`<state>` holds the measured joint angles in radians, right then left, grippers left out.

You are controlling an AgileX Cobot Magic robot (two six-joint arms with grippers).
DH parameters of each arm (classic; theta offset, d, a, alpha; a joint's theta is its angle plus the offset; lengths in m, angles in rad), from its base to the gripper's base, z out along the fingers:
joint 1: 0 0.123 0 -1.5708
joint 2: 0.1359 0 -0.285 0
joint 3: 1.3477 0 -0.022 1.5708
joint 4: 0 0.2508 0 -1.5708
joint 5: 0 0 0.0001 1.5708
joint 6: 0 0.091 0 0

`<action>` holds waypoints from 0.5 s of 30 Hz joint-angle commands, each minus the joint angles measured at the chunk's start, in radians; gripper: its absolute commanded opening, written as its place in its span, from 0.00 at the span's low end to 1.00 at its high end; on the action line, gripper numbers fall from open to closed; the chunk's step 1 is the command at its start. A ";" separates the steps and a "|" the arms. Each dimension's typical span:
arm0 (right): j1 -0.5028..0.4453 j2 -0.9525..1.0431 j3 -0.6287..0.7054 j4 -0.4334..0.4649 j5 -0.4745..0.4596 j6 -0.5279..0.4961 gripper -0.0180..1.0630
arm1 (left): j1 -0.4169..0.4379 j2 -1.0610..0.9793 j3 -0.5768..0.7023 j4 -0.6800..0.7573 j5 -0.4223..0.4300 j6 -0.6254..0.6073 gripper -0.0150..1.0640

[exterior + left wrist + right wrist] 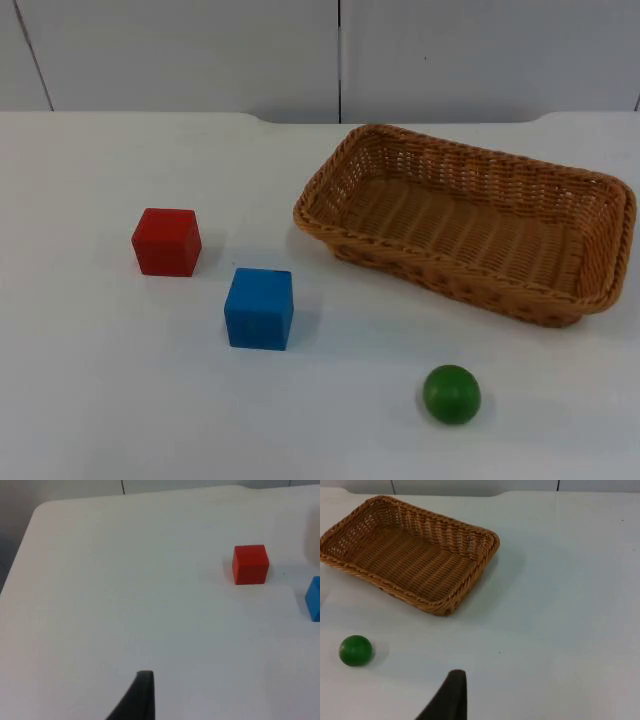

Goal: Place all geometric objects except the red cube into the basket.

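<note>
The wicker basket (470, 222) is seen empty on the white table (90, 400). Left of it lie the blue cube (259, 308) and, farther, the red cube (166, 241); the green ball (451, 393) lies in front. The opening of either gripper cannot be told.

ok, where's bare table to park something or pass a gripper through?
Bare stretches: the table left of and in front of the red cube; the strip between blue cube and green ball; the back edge behind the cubes. Tightest: the gap between blue cube and basket, and between the two cubes.
</note>
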<state>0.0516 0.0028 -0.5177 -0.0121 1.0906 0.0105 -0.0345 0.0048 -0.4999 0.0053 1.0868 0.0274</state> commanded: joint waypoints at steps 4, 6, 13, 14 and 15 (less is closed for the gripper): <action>0.003 -0.003 0.002 -0.021 -0.014 -0.003 0.99 | -0.007 -0.005 0.004 0.045 -0.017 0.019 0.98; 0.003 -0.003 0.002 -0.021 -0.014 -0.003 0.99 | -0.007 -0.005 0.004 0.036 -0.015 0.009 0.98; 0.003 0.055 -0.023 -0.007 -0.023 0.035 0.99 | -0.007 0.068 -0.018 0.033 -0.033 -0.059 0.98; 0.003 0.081 -0.048 -0.007 -0.030 0.035 0.99 | -0.007 0.100 -0.035 0.033 -0.055 -0.064 0.98; 0.003 0.081 -0.048 -0.007 -0.030 0.035 0.99 | -0.007 0.100 -0.035 0.033 -0.055 -0.064 0.98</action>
<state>0.0516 0.0628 -0.5479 -0.0195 1.0857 0.0415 -0.0345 0.0779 -0.5169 0.0404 1.0692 -0.0219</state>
